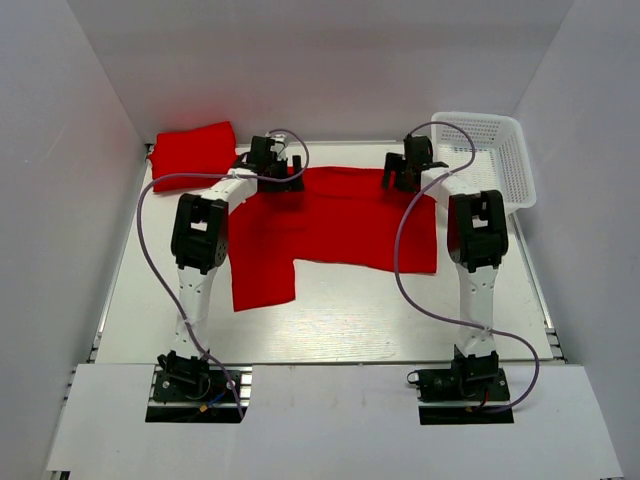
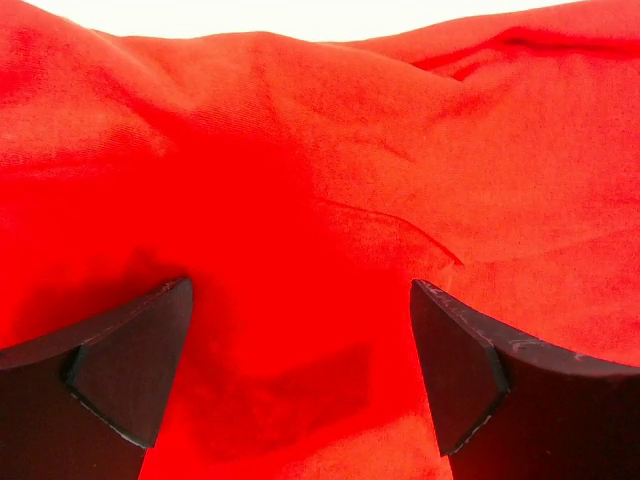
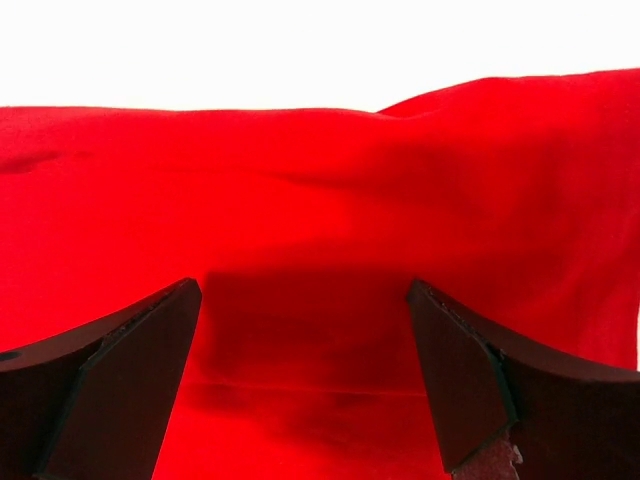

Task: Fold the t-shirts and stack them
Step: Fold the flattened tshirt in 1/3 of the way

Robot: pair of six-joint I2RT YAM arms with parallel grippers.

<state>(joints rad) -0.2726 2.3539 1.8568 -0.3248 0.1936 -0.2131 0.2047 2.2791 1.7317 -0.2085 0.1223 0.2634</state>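
**Ana:** Seen from above: a bright red spread t-shirt [image 1: 340, 225], flat on a white table [image 1: 400, 320], about mid-table and toward the far side.

**Ben:** Lying which way?

**Ana:** Long axis left to right. One broad band across, plus a flap at the left end reaching toward the near edge (an L outline overall). Neck and hem impossible to tell apart from here.

**Ben:** Any other shirt?

**Ana:** Yes, a folded t-shirt [image 1: 192, 153], also red, in the far left corner, near the spread one but whether touching it, unclear. Long side roughly left to right, right end angled slightly farther away.

**Ben:** And the arms?

**Ana:** Left gripper [image 2: 300, 290] over the far left edge of the spread t-shirt. Right gripper [image 3: 302, 287] over its far right edge.

**Ben:** Fingers closed on anything?

**Ana:** No. Spread wide on both sides, black fingers [image 2: 130, 370] flanking wrinkled red cloth, nothing pinched between them. Same on the right wrist view, fingertips [image 3: 130, 370] well apart above smoother cloth. Touching the fabric or just above it: cannot tell.

**Ben:** Anything else in view?

**Ana:** A white lattice basket [image 1: 523, 170] in the far right corner, just beside the right gripper.
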